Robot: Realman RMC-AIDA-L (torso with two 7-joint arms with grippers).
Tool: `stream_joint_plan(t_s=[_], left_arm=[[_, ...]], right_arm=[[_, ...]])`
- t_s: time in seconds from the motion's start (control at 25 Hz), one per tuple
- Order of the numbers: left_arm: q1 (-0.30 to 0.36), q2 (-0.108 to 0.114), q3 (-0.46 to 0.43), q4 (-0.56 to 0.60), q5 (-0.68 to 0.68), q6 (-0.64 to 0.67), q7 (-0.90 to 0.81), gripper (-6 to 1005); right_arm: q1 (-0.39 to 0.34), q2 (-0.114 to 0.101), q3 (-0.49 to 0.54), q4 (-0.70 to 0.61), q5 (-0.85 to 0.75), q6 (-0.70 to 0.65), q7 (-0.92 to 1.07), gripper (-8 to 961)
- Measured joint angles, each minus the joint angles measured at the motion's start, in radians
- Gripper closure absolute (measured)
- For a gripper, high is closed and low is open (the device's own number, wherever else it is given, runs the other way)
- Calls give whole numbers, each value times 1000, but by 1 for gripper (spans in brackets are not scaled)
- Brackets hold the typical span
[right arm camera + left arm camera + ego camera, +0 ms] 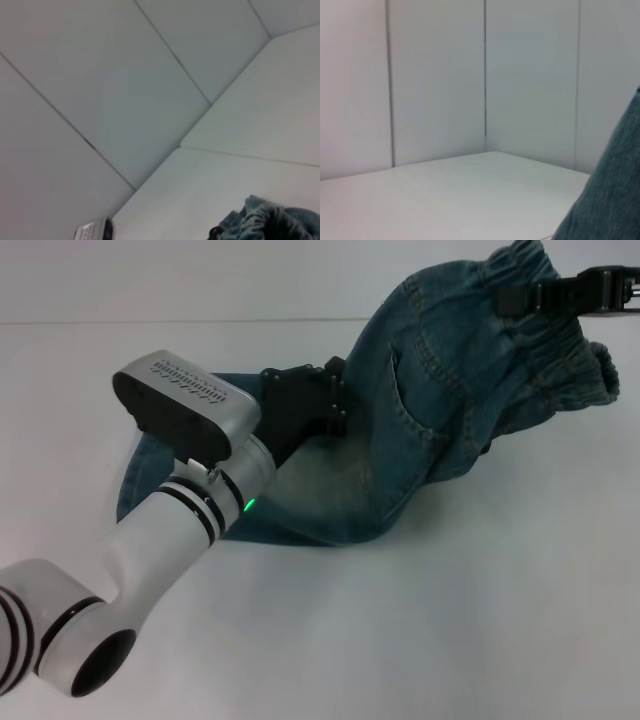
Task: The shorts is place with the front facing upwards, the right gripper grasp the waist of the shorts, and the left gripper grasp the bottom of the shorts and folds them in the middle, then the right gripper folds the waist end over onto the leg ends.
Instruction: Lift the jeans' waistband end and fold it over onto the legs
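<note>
The blue denim shorts [420, 420] hang half lifted over the white table [480, 620]. My right gripper [522, 298], at the top right of the head view, is shut on the gathered elastic waist [560, 350] and holds it up in the air. Near the middle, my left gripper [338, 405] is shut on the bottom of the shorts, low over the lower layer of denim [320, 510] lying on the table. A strip of denim [612, 195] shows in the left wrist view. The ruffled waist [267, 220] shows in the right wrist view.
My left arm's white forearm [150, 540] crosses the front left of the table and hides part of the shorts. Pale panelled walls [485, 75] close off the table's far sides. Bare tabletop lies in front and to the right.
</note>
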Motion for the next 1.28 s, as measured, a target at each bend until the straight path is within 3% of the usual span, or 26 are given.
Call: stream_joint_plan(t_s=[0.44,0.76,1.08,1.28], left_arm=[[5,0,-182,-82,287,-25,0,998],[16,0,-296,-133,438,-61,35,998],[34,0,-338,-172,480,-83,90,998],[56,0,-359,-168,489,-84,92,998]], right_arm=[[20,-6,-3,-15,-12,-5,16,850],[127,-13,-5,-21,-97,-20,41,850],[256,12,-14,15,-184,-7,34,849],[316,11,-38,97,-200,17,23,843]])
